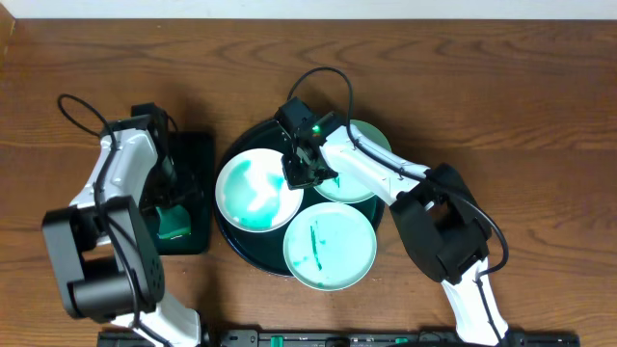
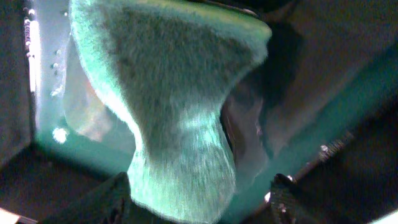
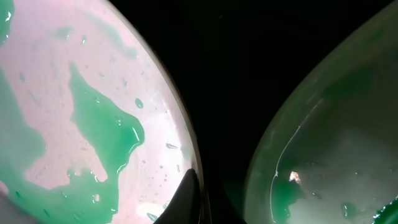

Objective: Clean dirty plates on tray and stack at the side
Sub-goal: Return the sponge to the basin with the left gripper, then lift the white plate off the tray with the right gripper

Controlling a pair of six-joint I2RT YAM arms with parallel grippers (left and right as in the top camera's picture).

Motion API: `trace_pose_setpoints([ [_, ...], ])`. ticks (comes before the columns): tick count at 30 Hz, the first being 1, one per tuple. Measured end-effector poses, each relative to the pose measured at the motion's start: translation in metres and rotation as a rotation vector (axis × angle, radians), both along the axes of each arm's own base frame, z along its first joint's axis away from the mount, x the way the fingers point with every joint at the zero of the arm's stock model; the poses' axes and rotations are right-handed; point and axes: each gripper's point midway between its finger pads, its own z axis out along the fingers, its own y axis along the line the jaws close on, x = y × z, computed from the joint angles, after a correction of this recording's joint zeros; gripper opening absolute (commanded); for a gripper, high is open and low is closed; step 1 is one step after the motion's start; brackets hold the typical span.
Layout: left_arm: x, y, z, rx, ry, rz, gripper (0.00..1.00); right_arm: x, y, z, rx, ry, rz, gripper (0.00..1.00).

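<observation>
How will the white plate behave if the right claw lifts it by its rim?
The white plate is probably slippery: wet green liquid and droplets lie near its rim. It looks rigid and glossy, so likely stiff. Tilted, the liquid may run onto the tray.

You are looking at three small round smeared plates: one white plate (image 1: 253, 198) and two pale mint plates (image 1: 330, 247). There is one large round dark tray (image 1: 253, 135), one black rectangular tray (image 1: 200, 159), one teal sponge (image 1: 174, 224) and two robot arms (image 1: 111, 178).
</observation>
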Motion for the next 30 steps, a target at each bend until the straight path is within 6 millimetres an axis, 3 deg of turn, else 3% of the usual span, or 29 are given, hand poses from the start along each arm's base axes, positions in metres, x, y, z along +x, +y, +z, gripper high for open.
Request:
trace_pose_setpoints([
  [4, 0.006, -0.001, 0.036, 0.008, -0.094, -0.007, 0.76, 0.001, 0.001, 0.0, 0.002, -0.003, 0.0, 0.01],
  [8, 0.01, -0.002, 0.088, 0.031, -0.263, -0.014, 0.77, 0.0, 0.001, 0.0, 0.005, -0.001, 0.004, 0.01],
  [16, -0.004, -0.005, 0.163, 0.086, -0.536, -0.022, 0.77, -0.002, 0.002, 0.001, 0.014, 0.002, 0.042, 0.01],
  [20, -0.005, -0.005, 0.181, 0.102, -0.614, -0.023, 0.77, -0.003, 0.0, 0.001, 0.006, 0.001, 0.055, 0.01],
  [24, -0.003, -0.004, 0.182, 0.105, -0.627, -0.023, 0.76, -0.004, -0.002, 0.01, -0.019, -0.028, 0.062, 0.01],
  [30, 0.002, -0.004, 0.172, 0.097, -0.588, -0.023, 0.77, 0.01, -0.01, 0.061, -0.06, -0.204, 0.063, 0.01],
])
